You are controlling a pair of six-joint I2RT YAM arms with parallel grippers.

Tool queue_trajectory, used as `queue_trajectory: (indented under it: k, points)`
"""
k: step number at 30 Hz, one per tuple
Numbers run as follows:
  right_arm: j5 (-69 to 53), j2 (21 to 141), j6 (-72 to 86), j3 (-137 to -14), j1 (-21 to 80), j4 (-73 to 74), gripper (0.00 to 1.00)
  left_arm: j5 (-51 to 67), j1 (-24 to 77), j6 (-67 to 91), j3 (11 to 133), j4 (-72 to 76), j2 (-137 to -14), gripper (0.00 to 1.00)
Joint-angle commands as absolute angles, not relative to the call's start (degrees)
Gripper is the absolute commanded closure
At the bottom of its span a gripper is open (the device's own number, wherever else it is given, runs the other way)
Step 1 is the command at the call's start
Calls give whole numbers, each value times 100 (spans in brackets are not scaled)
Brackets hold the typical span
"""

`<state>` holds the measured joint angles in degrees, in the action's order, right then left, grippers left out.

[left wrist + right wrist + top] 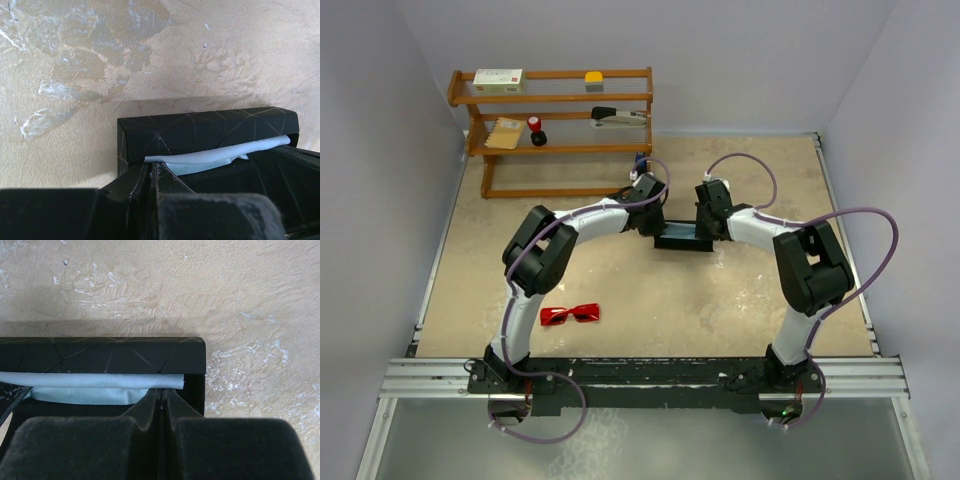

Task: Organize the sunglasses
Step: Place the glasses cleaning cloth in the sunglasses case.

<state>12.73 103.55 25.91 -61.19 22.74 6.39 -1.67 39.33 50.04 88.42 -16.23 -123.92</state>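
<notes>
The red sunglasses (570,314) lie folded on the table near the left arm's base, away from both grippers. Farther back the long black case (682,241) lies open with a light blue cloth (220,152) inside it. My left gripper (151,167) is shut, its tips at the cloth's left end inside the case (200,130). At the other end of the case (100,355), my right gripper (161,391) is shut too, its tips against the cloth's (90,381) rolled edge. Whether either pinches the cloth I cannot tell.
A wooden shelf rack (560,100) stands at the back left, holding a white box (498,80), a stapler (618,117), a brown packet (504,133) and small items. Grey walls close in the table on three sides.
</notes>
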Motion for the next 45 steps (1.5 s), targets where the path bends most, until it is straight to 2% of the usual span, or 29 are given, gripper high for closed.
queue_trajectory:
  k: [1,25,39,45]
  points:
    - [1414,10304,2505,-6340,2259,540,100,-149,3938,4959,8921,-1929,-12611,100]
    - [1512,10146,2456,-6278,2259,631,100,-711,3938,4526,8966,-2582,-12361,100]
    - [1444,10223,2439,-6361,2275,680,100,-211,3928,4852,8942,-2299,-12650,100]
    - [1411,9904,2417,-6132,2285,623,100,-405,3968,4966,8503,-2207,-12123,100]
